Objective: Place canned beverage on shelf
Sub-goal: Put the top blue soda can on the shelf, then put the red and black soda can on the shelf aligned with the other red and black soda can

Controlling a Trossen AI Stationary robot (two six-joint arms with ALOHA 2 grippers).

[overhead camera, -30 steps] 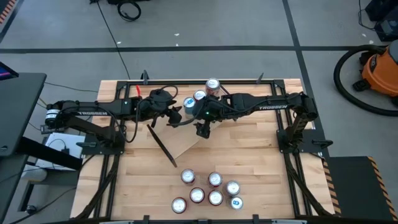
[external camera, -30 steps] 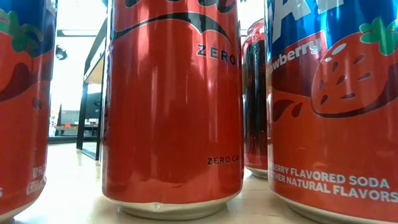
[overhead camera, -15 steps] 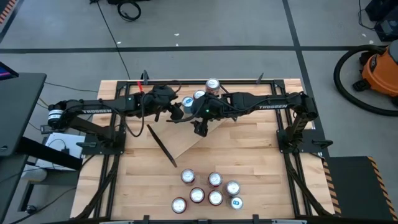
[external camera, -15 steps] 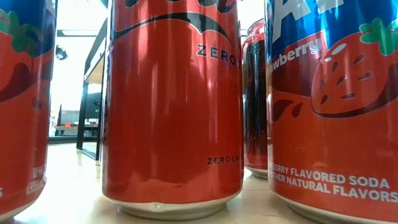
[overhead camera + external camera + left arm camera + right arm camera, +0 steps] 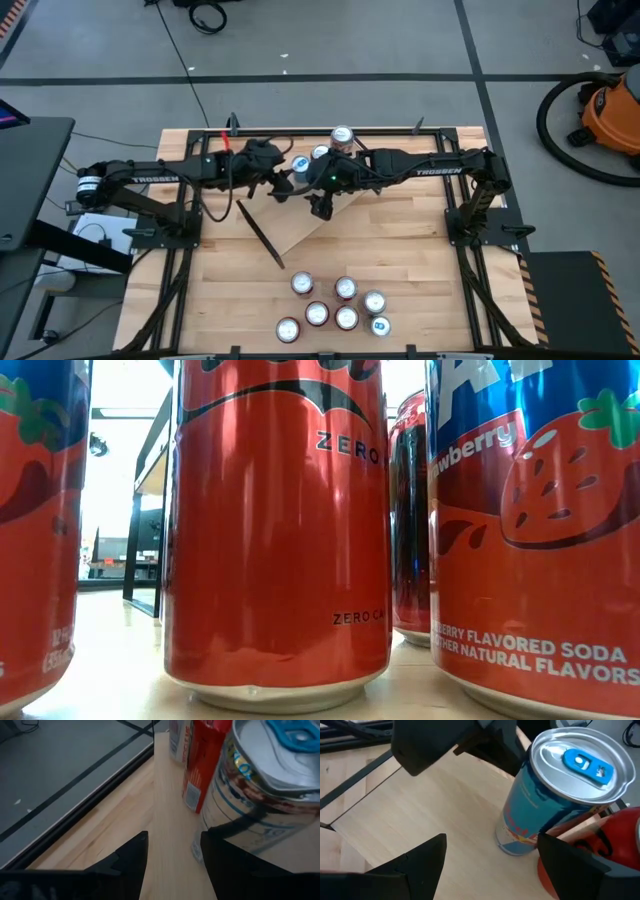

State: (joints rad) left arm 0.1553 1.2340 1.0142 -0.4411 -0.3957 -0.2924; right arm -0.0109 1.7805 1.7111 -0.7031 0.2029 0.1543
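Observation:
A silver-topped can with a blue tab stands on its base on the shelf, a light-wood board lying slantwise under both arms. Two more cans stand in line behind it. My left gripper is open right beside the blue-tab can; only bare shelf wood shows between its fingers. My right gripper hangs open a little off on the near side. It looks down at the same can and holds nothing. My left gripper has one finger showing in front of the blue-tab can's lower wall. I cannot tell whether that finger touches the can. The can stands on the shelf, outside the gap between the fingers.
Several cans stand grouped near the table's near edge and fill the low view. A red can stands close beside the blue-tab can. Black frame rails run along the far edge and the sides. Bare tabletop lies right of the shelf.
My left gripper has rolled a little about its own line while staying beside the blue-tab can. The cans and the right arm have kept still.

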